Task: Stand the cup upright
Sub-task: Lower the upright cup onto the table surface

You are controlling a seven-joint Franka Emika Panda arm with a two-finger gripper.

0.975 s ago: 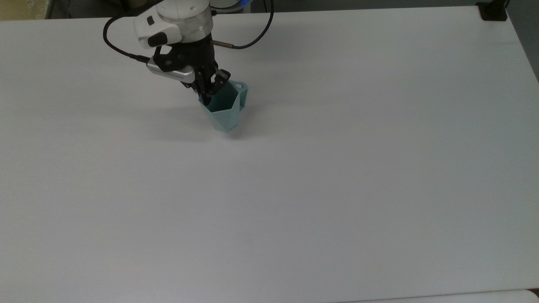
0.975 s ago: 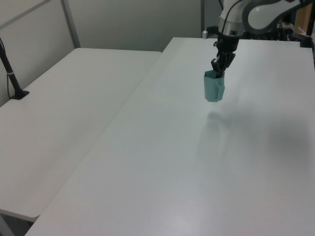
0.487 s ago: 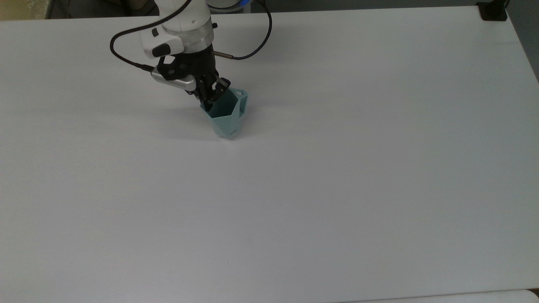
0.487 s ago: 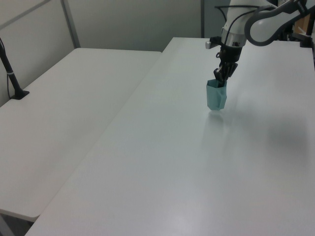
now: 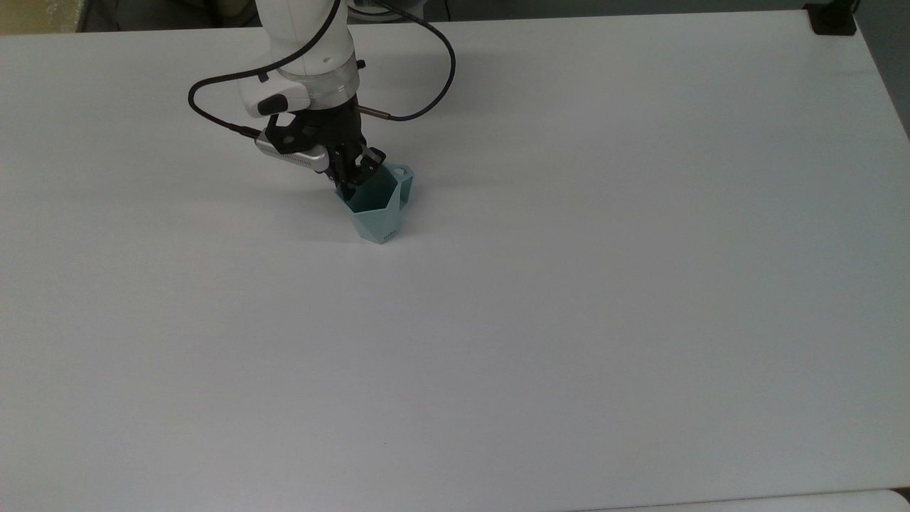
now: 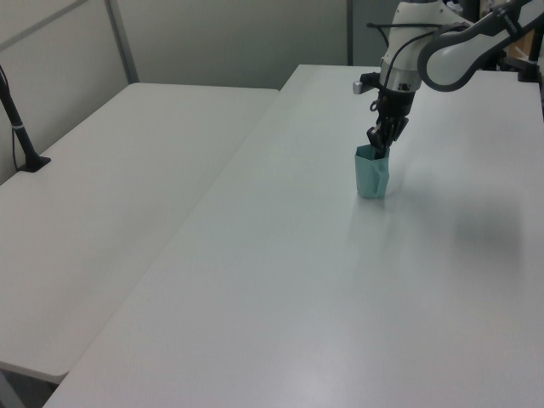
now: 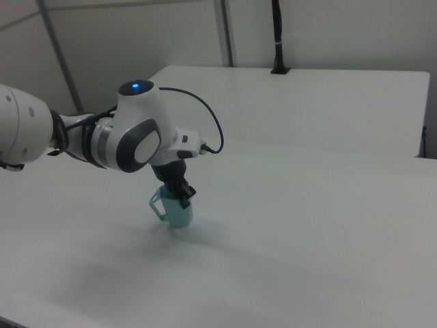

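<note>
The white table (image 5: 569, 299) spreads wide and bare around the work; in the left view a second table (image 6: 127, 195) butts against it, on the left view's left. The Franka arm (image 5: 306, 43) reaches down from the top view's upper left, a black cable (image 5: 426, 71) looping off its wrist.

The gripper (image 5: 353, 176) is pinched onto the rim of the cup (image 5: 377, 210), 1 finger inside the mouth and 1 outside the wall. The teal faceted cup stands mouth-up, its narrow base at or very near the tabletop; in the right view (image 7: 176, 210) its small handle (image 7: 157, 203) juts toward the right view's left.

The step in hand appears to be the set-down and release. Doing it well means confirming that the base sits flat before letting go, since the tapered foot gives little footing. The fingers should part just enough to free the wall, then rise straight up; any sideways drag could catch the rim or handle and tip the light cup.
</note>
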